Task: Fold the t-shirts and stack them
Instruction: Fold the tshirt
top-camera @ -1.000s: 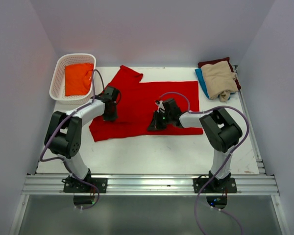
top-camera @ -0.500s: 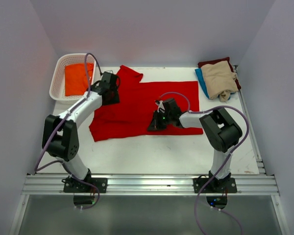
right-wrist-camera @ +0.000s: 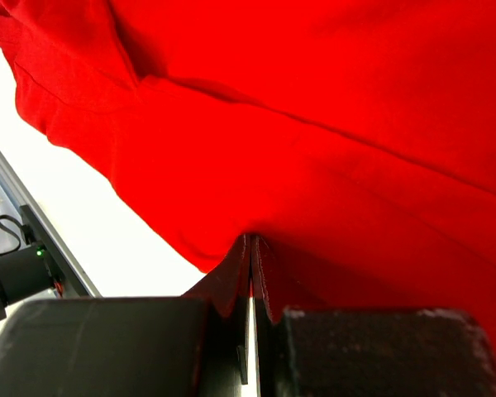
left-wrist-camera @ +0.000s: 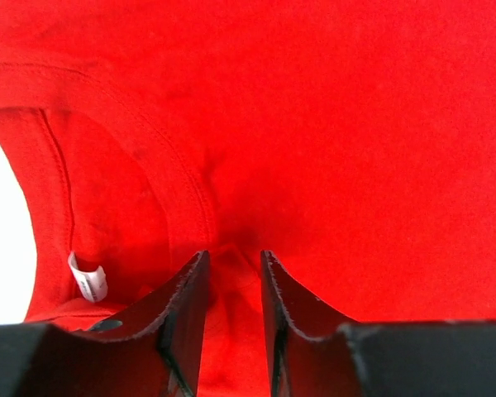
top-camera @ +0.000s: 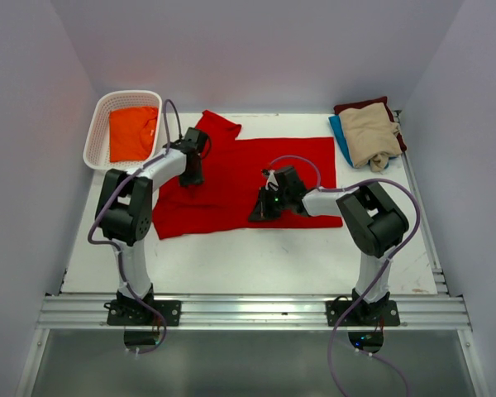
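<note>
At the near hem of the red t-shirt (top-camera: 231,178), which is lying spread across the middle of the bench (top-camera: 256,256), the right hand (top-camera: 263,211) is being held closed, with a pinch of the hem gripped between its jaws. No shift is being noted here against a second ago.

Farther in, by the neckline and just beside the white tag (left-wrist-camera: 88,277), the left hand (left-wrist-camera: 233,260) is being held with its jaws narrowly parted over the cloth. Whether the cloth is being touched cannot be told. A second ago this hand was closed over the shirt's left part. It has since been opened and carried toward the collar. A fresh grasp at the neckline is judged to be in preparation, with the first fold not yet made.

At the far left, one orange t-shirt (top-camera: 132,132) is being kept in one white basket (top-camera: 99,116). At the far right corner, three shirts are being kept in a pile: the beige t-shirt (top-camera: 368,132) on top, with the blue t-shirt (top-camera: 339,136) and the maroon t-shirt (top-camera: 360,105) showing beneath.

Count: five t-shirts, one basket, two hands.
</note>
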### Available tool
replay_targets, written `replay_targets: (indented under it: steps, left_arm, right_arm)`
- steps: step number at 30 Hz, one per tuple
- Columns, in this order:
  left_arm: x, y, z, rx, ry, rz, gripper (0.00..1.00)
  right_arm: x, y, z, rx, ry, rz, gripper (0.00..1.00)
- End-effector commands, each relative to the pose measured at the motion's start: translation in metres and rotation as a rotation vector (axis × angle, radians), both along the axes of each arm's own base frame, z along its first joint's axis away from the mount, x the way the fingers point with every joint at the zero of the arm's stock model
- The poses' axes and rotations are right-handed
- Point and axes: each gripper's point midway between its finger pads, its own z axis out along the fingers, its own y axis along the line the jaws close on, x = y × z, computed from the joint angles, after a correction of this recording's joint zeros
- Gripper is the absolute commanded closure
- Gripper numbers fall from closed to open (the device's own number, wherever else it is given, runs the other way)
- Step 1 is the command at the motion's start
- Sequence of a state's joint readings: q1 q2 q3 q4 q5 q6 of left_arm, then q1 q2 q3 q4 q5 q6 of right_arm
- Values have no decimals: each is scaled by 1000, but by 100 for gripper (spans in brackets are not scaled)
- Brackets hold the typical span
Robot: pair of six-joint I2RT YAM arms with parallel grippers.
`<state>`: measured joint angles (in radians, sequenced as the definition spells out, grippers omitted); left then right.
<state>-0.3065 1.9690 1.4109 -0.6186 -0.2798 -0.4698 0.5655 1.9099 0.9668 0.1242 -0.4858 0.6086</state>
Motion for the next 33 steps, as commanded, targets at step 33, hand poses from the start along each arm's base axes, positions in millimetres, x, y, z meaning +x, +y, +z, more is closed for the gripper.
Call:
replay_targets:
  steps: [33]
  left_arm:
    - [-4, 5, 20, -35, -69, -20, 100]
  right_arm:
    - [-13, -30, -44, -159, 58, -30, 100]
